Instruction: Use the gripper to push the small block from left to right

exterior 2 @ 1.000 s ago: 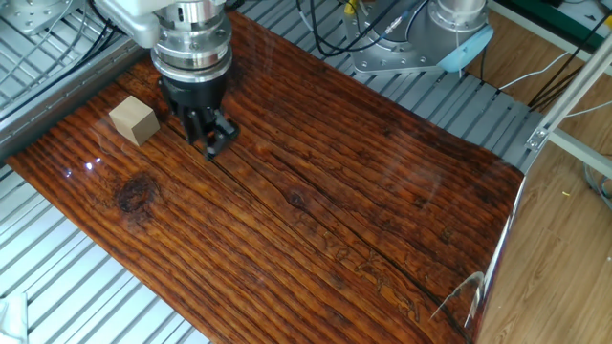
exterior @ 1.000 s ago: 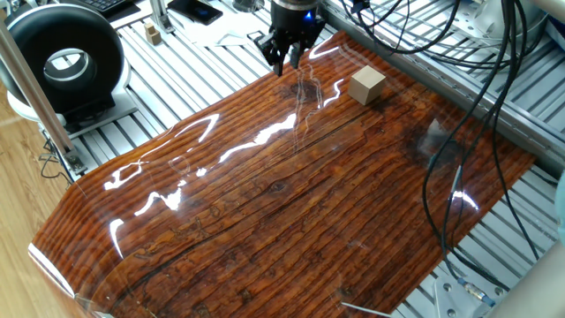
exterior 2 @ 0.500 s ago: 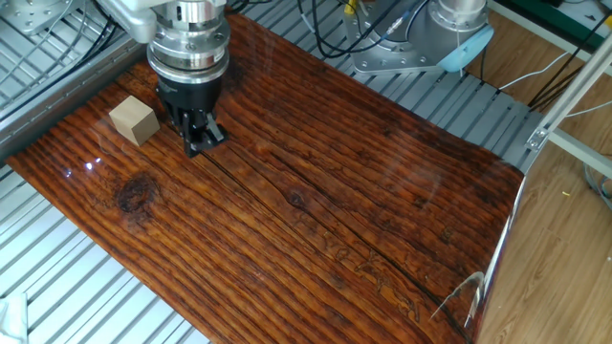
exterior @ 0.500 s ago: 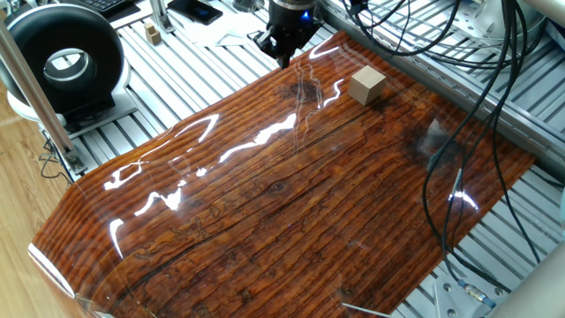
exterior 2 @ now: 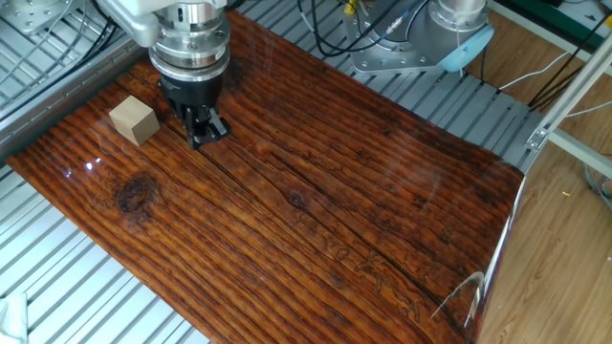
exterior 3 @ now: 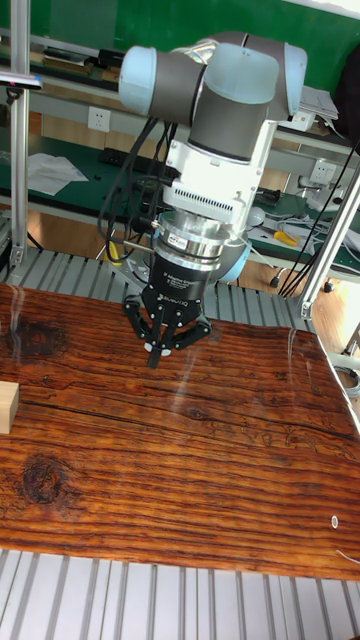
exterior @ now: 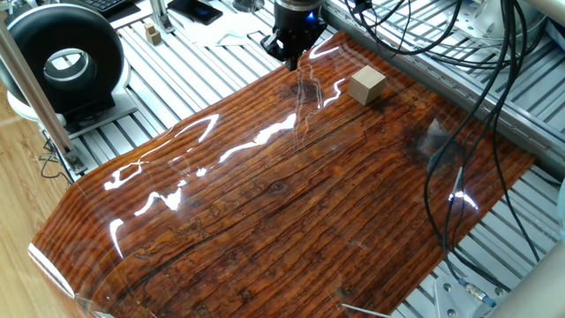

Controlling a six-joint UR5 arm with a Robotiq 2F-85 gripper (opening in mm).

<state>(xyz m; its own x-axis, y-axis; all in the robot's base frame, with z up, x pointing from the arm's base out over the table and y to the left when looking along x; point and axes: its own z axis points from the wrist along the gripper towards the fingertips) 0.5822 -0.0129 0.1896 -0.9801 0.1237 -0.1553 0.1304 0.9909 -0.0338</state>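
The small block (exterior: pixel 366 86) is a plain tan wooden cube resting on the glossy wood-grain board (exterior: pixel 265 203) near its far edge. It also shows in the other fixed view (exterior 2: pixel 133 120) and, cut off by the left border, in the tall fixed view (exterior 3: pixel 8 407). My gripper (exterior: pixel 291 56) hangs well above the board beside the block, not touching it. Its black fingers are drawn together to a point with nothing held (exterior 2: pixel 206 134) (exterior 3: pixel 158 352).
A black ring-shaped device (exterior: pixel 66 57) stands off the board's left corner, with a tiny tan block (exterior: pixel 154 34) behind it. Black cables (exterior: pixel 481 106) hang over the right side. Ribbed aluminium rails (exterior 2: pixel 57 277) border the board. The arm's base (exterior 2: pixel 449 33) sits beyond.
The fingers, spread a second ago, have come together. The gripper has shifted only slightly beside the block. The block has not moved.
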